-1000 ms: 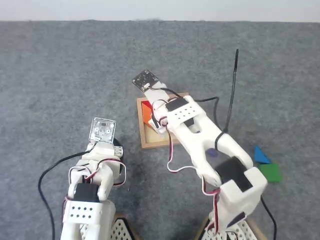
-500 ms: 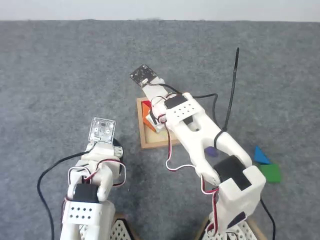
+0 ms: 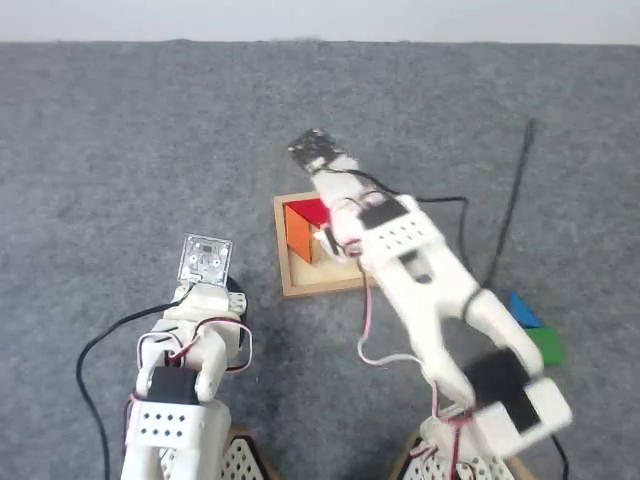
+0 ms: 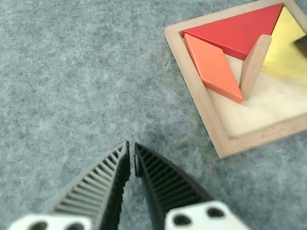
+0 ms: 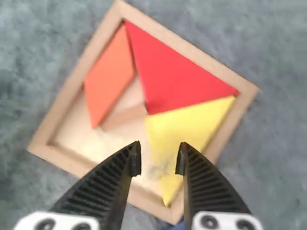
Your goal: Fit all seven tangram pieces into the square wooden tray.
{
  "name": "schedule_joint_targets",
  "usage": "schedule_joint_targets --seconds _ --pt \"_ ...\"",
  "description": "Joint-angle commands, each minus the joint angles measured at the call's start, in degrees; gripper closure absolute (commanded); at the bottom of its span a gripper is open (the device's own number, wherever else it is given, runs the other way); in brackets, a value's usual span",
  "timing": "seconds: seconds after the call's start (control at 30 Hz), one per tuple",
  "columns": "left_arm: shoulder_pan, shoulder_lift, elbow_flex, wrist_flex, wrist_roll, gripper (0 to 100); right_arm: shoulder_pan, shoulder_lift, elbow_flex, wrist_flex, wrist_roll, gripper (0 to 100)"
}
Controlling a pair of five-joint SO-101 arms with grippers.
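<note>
Mid-fill: the square wooden tray [image 5: 187, 52] holds a red triangle [image 5: 172, 76], orange parallelogram [image 5: 108, 79] and yellow triangle [image 5: 192, 127], the right claw [image 5: 158, 155] open and empty above them, the left claw [image 4: 132, 146] closed over the grey counter [image 3: 150, 130], so next probably comes more work on the plain wooden piece standing on edge in the tray.

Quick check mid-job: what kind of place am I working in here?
Probably a robot test bench, not a home: grey felt covers the whole table, two small arms stand at its near edge, and a puzzle tray lies before them.
</note>
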State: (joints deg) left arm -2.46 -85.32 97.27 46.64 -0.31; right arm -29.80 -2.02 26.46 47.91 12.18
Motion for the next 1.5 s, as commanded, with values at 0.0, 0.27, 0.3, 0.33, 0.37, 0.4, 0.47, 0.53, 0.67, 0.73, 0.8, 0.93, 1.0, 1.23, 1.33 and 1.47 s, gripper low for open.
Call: schedule_joint_targets --seconds 0.0,0.27,0.3,0.33,0.37,0.4,0.47,0.53,0.67,0.73,0.8,0.93,1.0,1.23,1.33,1.47 --pt "-0.3 -0.7 -0.5 0.1 0.4 98 1.9 -6.9 4.7 -4.2 0.1 86.5" --pt "-0.3 -0.7 -0.5 0.1 0.4 98 0.9 6.3 -2.3 -4.7 -0.1 86.7" --pt "-0.3 -0.7 -0.5 0.1 0.4 98 0.9 7.9 -3.8 -4.7 -0.3 86.7" --pt "-0.3 -0.7 -0.5 0.1 0.4 98 0.9 9.3 -5.3 -4.6 -0.3 86.7" --pt "-0.3 -0.7 -0.5 0.1 0.4 98 0.7 10.9 -6.9 -4.6 -0.3 86.7" --pt "-0.3 -0.7 -0.5 0.1 0.4 98 0.6 12.2 -8.6 -4.6 -0.4 86.7" --pt "-0.3 -0.7 -0.5 0.1 0.4 98 -0.3 14.5 -11.5 -4.5 -0.4 86.7" --pt "-0.3 -0.7 -0.5 0.1 0.4 98 -1.5 16.3 -14.6 -3.3 -0.4 86.6" --pt "-0.3 -0.7 -0.5 0.1 0.4 98 -2.8 18.9 -20.8 1.9 -0.4 86.6" --pt "-0.3 -0.7 -0.5 0.1 0.4 98 -2.9 19.8 -21.7 2.2 -0.4 86.6" --pt "-0.3 -0.7 -0.5 0.1 0.4 98 -3.5 20.4 -21.9 2.2 -0.3 86.6" --pt "-0.3 -0.7 -0.5 0.1 0.4 98 -3.6 19.1 -21.8 2.9 -0.4 86.6" --pt "-0.3 -0.7 -0.5 0.1 0.4 98 -3.3 17.2 -21.7 4.3 -0.5 86.6" --pt "-0.3 -0.7 -0.5 0.1 0.4 98 -3.3 3.6 -12.3 2.9 -2.0 86.6" --pt "-0.3 -0.7 -0.5 0.1 0.4 98 -3.3 -3.0 -4.1 -0.8 -1.9 86.6" --pt "-0.3 -0.7 -0.5 0.1 0.4 98 -5.3 -5.5 3.4 -6.1 -0.3 86.6"
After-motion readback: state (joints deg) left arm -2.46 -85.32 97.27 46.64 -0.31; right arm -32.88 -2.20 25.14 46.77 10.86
